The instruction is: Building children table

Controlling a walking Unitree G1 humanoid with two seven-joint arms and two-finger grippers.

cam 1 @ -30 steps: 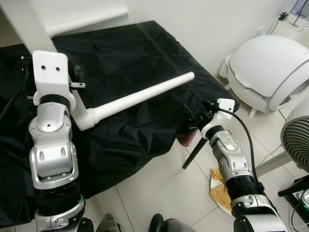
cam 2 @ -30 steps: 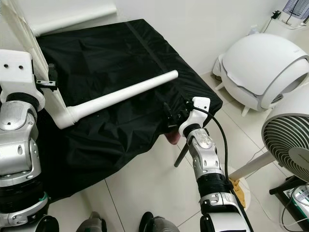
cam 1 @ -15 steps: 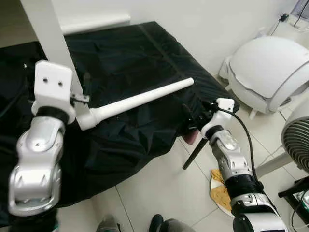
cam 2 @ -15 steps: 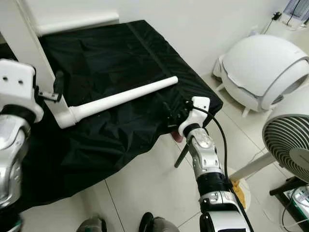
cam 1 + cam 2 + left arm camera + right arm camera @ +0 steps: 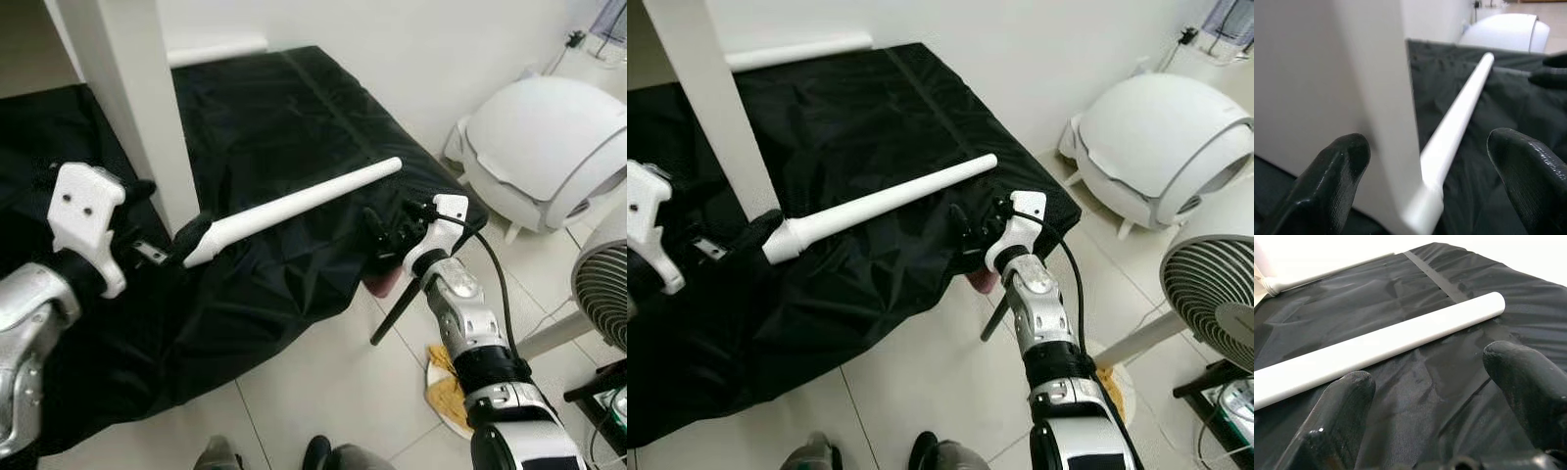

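Fingers of my left gripper [image 5: 1425, 196] spread around the white table leg [image 5: 294, 203] mid-frame on the black-covered surface [image 5: 284, 117], possibly untouched; right gripper [image 5: 1435, 411] open beside its tip.

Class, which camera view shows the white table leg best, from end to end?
The left eye view: the whole white table leg lies across the black cloth, from thick base to tip. The right eye view shows it much the same. The left wrist view looks along it, foreshortened; the right wrist view cuts off its base.
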